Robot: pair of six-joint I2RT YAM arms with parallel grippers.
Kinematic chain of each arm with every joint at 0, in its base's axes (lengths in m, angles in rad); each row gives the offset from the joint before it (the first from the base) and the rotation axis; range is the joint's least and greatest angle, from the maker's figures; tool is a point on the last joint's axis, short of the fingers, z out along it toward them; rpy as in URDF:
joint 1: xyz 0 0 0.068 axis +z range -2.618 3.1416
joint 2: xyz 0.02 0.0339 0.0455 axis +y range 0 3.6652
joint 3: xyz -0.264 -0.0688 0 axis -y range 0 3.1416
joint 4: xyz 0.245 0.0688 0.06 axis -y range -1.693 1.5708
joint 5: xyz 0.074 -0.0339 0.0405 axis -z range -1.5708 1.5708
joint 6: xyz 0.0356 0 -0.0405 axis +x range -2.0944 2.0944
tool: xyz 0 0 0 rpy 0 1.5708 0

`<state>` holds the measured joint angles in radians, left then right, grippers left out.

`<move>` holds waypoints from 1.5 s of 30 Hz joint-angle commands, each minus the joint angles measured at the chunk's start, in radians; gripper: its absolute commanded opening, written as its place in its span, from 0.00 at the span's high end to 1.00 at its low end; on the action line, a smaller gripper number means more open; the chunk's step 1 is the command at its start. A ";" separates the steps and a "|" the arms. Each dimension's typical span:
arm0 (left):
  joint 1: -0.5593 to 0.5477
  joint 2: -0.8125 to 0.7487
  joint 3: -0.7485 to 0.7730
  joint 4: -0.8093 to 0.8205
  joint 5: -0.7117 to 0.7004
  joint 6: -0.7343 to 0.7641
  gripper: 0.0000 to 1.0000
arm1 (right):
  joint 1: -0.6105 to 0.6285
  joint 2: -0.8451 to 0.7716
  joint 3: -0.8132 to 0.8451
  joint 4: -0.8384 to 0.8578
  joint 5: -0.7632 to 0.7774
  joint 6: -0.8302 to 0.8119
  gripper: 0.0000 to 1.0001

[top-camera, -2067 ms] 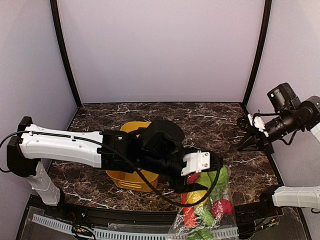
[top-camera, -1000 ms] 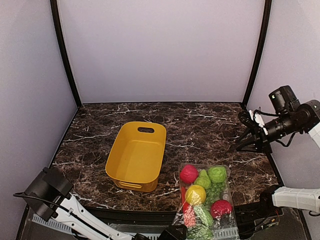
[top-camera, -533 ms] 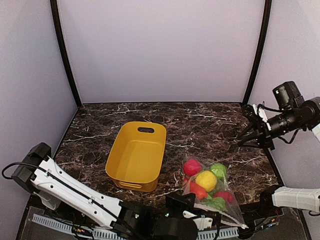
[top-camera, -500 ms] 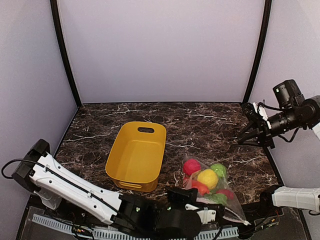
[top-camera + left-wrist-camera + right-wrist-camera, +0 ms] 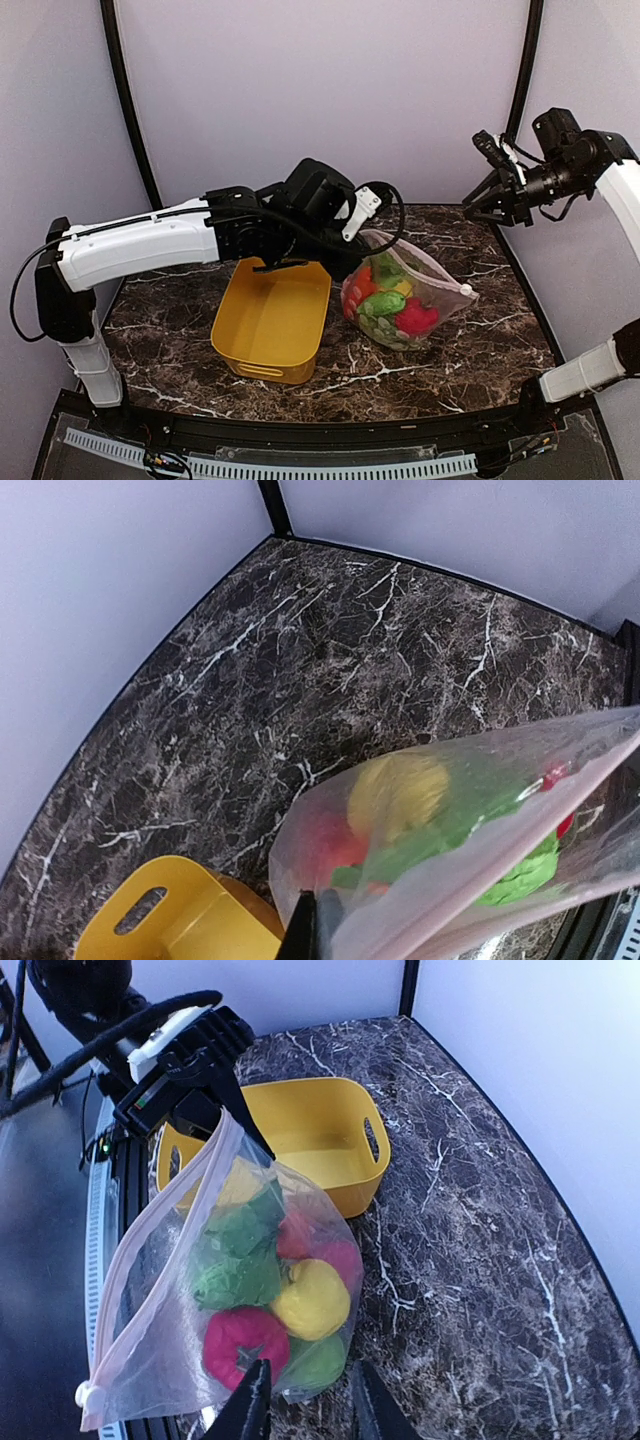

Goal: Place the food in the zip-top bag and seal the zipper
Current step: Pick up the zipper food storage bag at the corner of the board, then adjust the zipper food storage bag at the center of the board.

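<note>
clear zip-top bag (image 5: 430,290), food (image 5: 392,303) inside, hangs from the clamped left gripper (image 5: 228,1110), so sealing looks next: the empty, parted right gripper (image 5: 485,205) must pinch along the zipper (image 5: 425,262).

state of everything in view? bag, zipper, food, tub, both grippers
left gripper, jaws shut on a top corner of the zip-top bag
zip-top bag, hanging tilted from that corner
zipper, sides stand apart; not sealed
food, inside the bag, bunched at its low end
yellow tub, upright on the table, empty
right gripper, jaws open, holding nothing
</note>
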<state>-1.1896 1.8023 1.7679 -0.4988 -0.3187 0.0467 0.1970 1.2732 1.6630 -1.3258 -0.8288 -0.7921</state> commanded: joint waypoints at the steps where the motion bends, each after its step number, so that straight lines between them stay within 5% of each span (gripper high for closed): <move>1: 0.090 -0.067 -0.056 -0.006 0.207 -0.150 0.99 | -0.065 0.075 0.004 -0.079 -0.186 -0.033 0.69; 10: 0.230 -0.100 -0.133 0.145 0.374 -0.317 0.99 | -0.071 -0.035 -0.235 -0.079 -0.340 -0.087 0.46; 17: 0.257 -0.052 -0.121 0.181 0.412 -0.369 0.99 | 0.124 -0.158 -0.414 0.166 -0.150 0.101 0.39; 27: 0.259 -0.029 -0.114 0.190 0.413 -0.411 0.99 | 0.269 -0.177 -0.497 0.419 0.012 0.257 0.40; 34: 0.259 -0.035 -0.113 0.173 0.385 -0.408 0.99 | 0.346 -0.112 -0.427 0.413 0.029 0.253 0.48; 45: 0.261 -0.045 -0.136 0.176 0.348 -0.424 0.99 | 0.412 -0.108 -0.438 0.423 0.114 0.270 0.45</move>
<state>-0.9340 1.7821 1.6455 -0.3386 0.0513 -0.3561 0.5930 1.1545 1.2156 -0.9386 -0.7712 -0.5541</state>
